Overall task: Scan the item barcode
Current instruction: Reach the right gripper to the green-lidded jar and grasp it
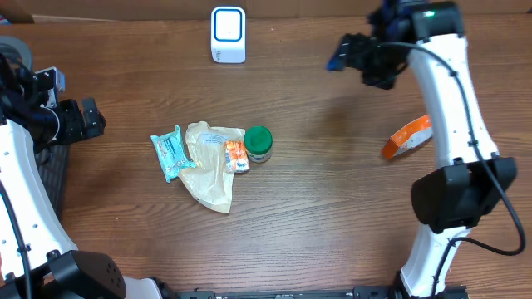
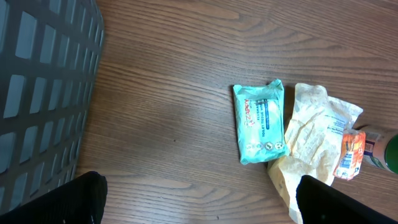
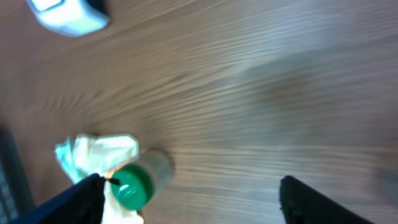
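Wooden table (image 1: pixel 332 208) carries scanner (image 1: pixel 228 33), wipes (image 1: pixel 170 154), bag (image 1: pixel 209 170) and jar (image 1: pixel 258 144). One basket (image 2: pixel 43 81) at the left edge, contents unseen. Both left gripper (image 2: pixel 199 199) and right gripper (image 3: pixel 193 199) gape, empty.

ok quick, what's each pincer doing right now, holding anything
Left pincer: open, holding nothing.
Right pincer: open, holding nothing.
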Available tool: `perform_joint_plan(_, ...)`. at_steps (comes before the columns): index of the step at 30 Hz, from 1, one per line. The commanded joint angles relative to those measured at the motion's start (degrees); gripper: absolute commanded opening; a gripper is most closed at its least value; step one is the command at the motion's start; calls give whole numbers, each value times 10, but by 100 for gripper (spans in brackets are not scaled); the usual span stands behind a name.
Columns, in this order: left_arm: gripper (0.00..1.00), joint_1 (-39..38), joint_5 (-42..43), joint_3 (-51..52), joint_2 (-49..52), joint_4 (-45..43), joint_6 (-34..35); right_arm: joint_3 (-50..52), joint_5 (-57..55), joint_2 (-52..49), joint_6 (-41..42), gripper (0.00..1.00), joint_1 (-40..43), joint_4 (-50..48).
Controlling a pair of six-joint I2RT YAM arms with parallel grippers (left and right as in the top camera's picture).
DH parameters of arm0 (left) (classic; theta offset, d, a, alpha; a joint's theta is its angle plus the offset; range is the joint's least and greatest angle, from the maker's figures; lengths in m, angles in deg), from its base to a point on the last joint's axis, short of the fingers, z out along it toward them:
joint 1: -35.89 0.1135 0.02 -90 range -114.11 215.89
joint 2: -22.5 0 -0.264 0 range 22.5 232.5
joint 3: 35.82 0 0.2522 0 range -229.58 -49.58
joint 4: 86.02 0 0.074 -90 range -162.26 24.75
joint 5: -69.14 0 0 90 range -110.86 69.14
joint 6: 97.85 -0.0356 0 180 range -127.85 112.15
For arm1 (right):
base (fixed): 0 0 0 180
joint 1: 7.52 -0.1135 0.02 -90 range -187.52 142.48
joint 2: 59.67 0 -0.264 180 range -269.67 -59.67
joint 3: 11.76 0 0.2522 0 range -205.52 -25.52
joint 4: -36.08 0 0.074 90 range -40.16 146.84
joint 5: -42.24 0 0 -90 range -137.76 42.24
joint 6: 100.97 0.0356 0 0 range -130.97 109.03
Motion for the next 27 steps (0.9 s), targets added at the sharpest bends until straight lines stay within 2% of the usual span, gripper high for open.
perform_joint_plan(1,100,-4,5,0,-3,-1,-15,12,0,-7,-24,90,-59,-8)
perform_joint_plan(4,100,-4,5,0,-3,-1,-15,12,-73,-21,-24,100,-122,-10)
perform_joint_plan(8,100,-4,5,0,-3,-1,-15,13,-145,-40,-24,100,-186,-12)
perform_joint_plan(15,100,-4,5,0,-3,-1,-15,15,-150,-83,-24,100,-255,-21)
perform_joint_plan(27,100,-4,5,0,-3,-1,-15,24,-126,-131,-7,100,-292,-14)
